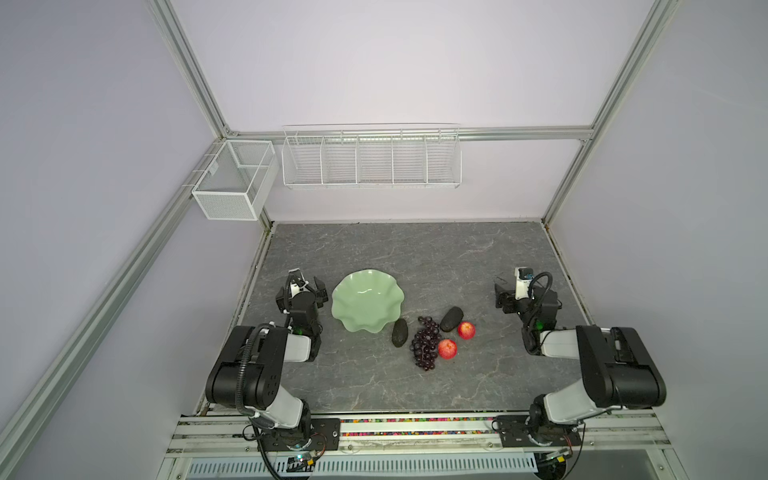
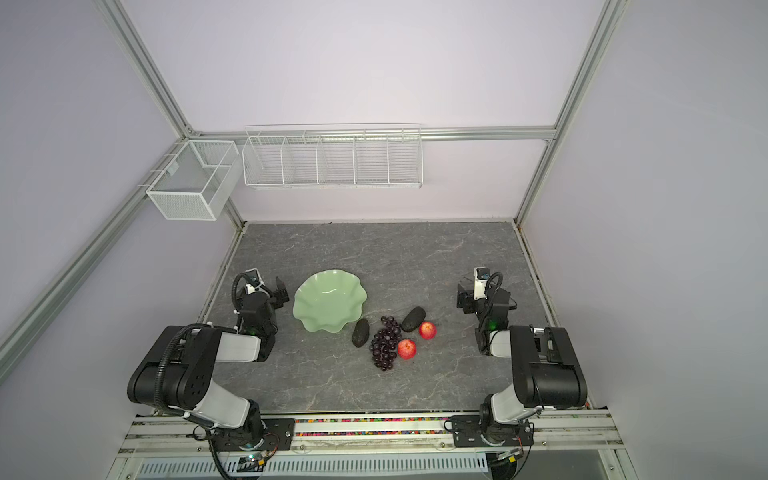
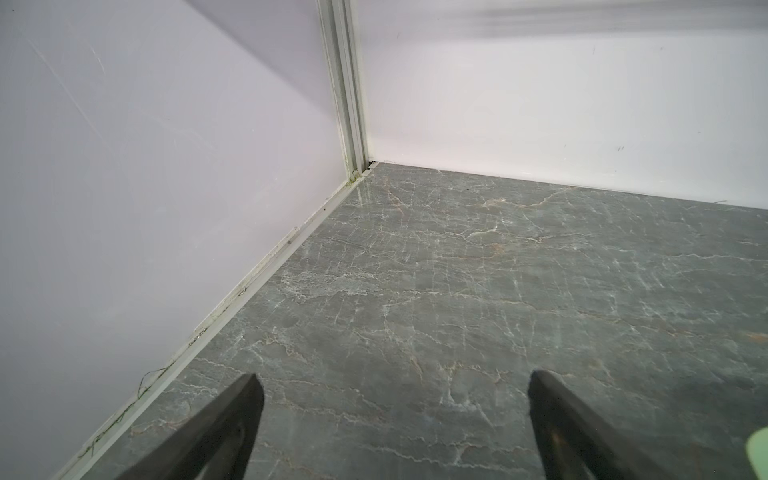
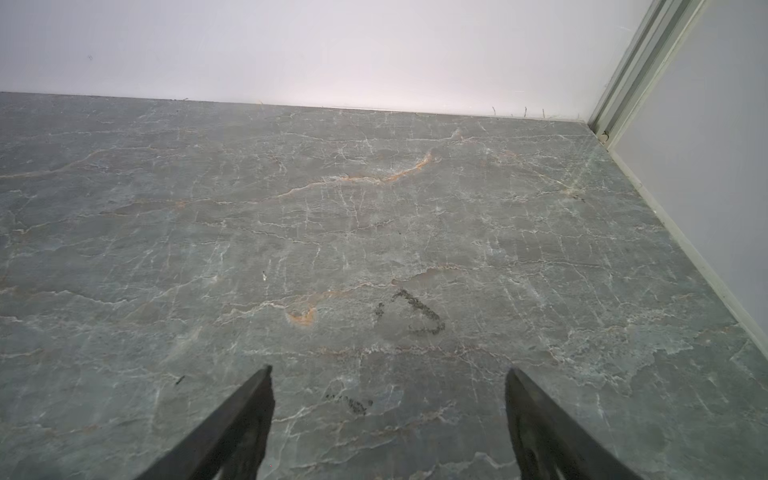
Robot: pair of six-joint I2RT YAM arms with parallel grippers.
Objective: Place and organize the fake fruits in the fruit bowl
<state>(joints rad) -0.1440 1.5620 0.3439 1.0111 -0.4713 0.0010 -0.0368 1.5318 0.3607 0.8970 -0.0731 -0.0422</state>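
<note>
The bowl (image 1: pixel 368 300) sits on the table (image 1: pixel 415 257) left of centre in both top views, with every fruit lying on the stone outside it. An avocado (image 1: pixel 400 333) lies just beside the bowl's near right rim; whether they touch cannot be told. To its right the grapes (image 1: pixel 424 343) stretch toward the front edge, their far end near a second avocado (image 1: pixel 451 318). An apple (image 1: pixel 466 330) rests close against that second avocado on its right, and a second apple (image 1: pixel 447 348) sits against the right side of the grapes, nearer the front. The left gripper (image 3: pixel 392 386) hangs low just left of the bowl, its fingers (image 3: pixel 232 419) spread wide with only bare table between them; a sliver of the pale green rim shows at the edge of its wrist view. The right gripper (image 4: pixel 388 376) is well apart from the fruit, near the table's right side, its fingers (image 4: pixel 245 415) likewise parted and holding nothing. Above the table's far side, a mesh basket (image 1: pixel 235 178) hangs on the left frame rail and a long wire rack (image 1: pixel 370 160) on the back rail.
</note>
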